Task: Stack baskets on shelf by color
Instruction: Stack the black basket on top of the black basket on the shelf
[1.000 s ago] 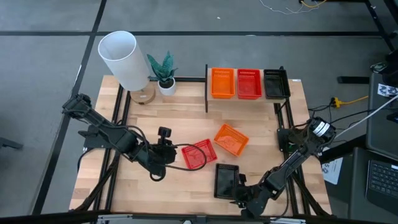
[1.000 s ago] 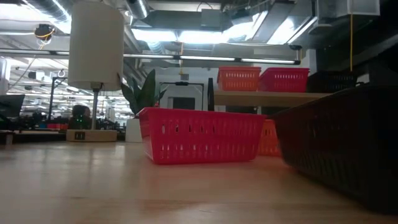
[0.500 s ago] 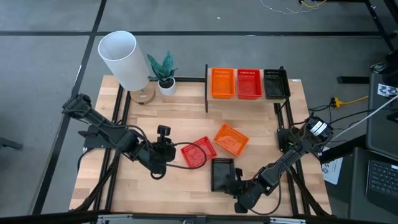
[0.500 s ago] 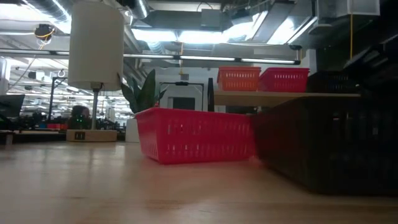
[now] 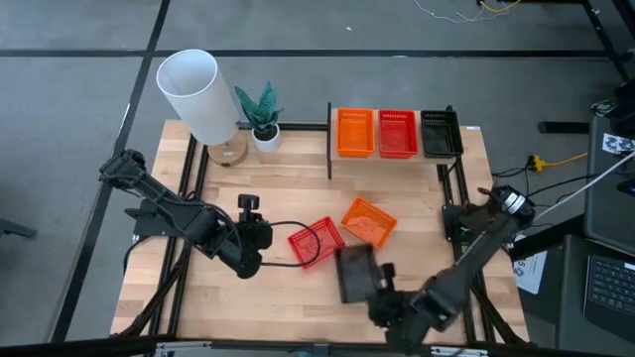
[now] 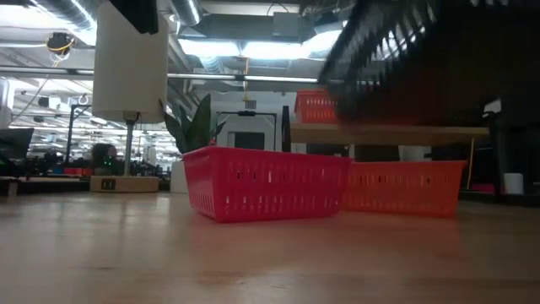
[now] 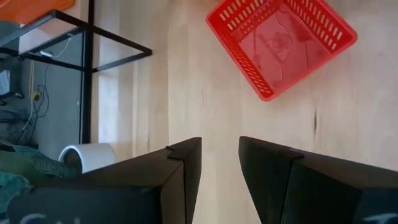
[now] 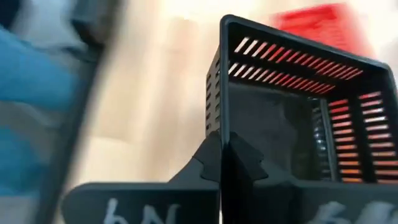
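A black basket (image 5: 355, 272) hangs above the table's near middle, with my right gripper (image 5: 379, 289) shut on it; in the low view it is a blurred dark shape (image 6: 413, 59) high up. A red basket (image 5: 316, 243) and an orange basket (image 5: 369, 221) rest on their bottoms on the table. The shelf (image 5: 401, 157) at the far right carries an orange (image 5: 355, 132), a red (image 5: 397, 134) and a black basket (image 5: 441, 133). My left gripper (image 7: 220, 142) stands open left of the red basket (image 7: 281, 43), touching nothing. My right gripper pinches one wall of the black basket at its top rim (image 8: 224, 124), one finger inside the basket and one outside. The fingers come from the table's near right side and lie along that wall. The basket is lifted clear of the table.
A white lamp (image 5: 195, 91) and a small potted plant (image 5: 262, 117) stand at the table's far left. Bare wood lies along the near left and between the loose baskets and the shelf.
My right gripper has shut on the black basket's wall and raised it off the table, carrying it a little toward the far edge and the other loose baskets. My left gripper has drawn back slightly toward the table's left edge.
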`<move>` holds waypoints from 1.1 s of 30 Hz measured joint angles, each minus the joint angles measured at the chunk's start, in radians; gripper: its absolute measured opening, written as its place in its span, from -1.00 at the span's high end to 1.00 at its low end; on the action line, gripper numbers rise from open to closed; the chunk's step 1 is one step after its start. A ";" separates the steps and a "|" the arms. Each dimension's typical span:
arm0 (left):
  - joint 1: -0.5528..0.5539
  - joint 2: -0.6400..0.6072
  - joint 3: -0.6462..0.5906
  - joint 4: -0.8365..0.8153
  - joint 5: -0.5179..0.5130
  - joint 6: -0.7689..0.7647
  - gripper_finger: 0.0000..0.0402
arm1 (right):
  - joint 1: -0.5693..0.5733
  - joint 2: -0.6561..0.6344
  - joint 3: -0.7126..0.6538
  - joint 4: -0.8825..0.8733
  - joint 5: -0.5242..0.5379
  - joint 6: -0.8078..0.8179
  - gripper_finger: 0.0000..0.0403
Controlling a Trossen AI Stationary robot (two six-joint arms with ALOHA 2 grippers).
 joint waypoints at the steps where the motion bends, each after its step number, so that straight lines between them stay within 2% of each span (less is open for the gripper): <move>1: 0.000 0.000 0.000 0.000 -0.001 0.000 0.50 | 0.012 0.000 0.054 -0.107 0.045 0.017 0.99; 4: 0.000 0.000 -0.002 0.001 -0.003 0.005 0.50 | 0.038 -0.001 0.193 -0.354 0.172 0.084 0.99; 7: 0.000 0.000 -0.021 0.002 -0.004 0.027 0.50 | 0.051 -0.001 0.302 -0.622 0.246 0.167 0.99; 8: 0.001 0.000 -0.031 0.001 -0.004 0.029 0.50 | 0.051 -0.004 0.324 -0.657 0.261 0.188 0.99; 11: 0.015 0.000 -0.062 0.002 -0.004 0.028 0.50 | 0.034 -0.062 0.320 -0.603 0.299 0.040 0.99; 15: 0.040 0.000 -0.115 0.012 -0.004 0.022 0.50 | -0.025 -0.172 0.290 -0.633 0.359 -0.033 0.99; 22: 0.072 0.000 -0.199 0.013 -0.001 -0.024 0.50 | -0.200 -0.489 0.180 -0.643 0.348 -0.123 0.99; 28: 0.096 0.000 -0.207 0.015 0.004 -0.032 0.50 | -0.387 -0.784 0.068 -0.646 0.212 -0.167 0.99; 33: 0.137 -0.001 -0.207 0.024 0.002 -0.032 0.50 | -0.502 -0.955 -0.031 -0.646 0.164 -0.260 0.99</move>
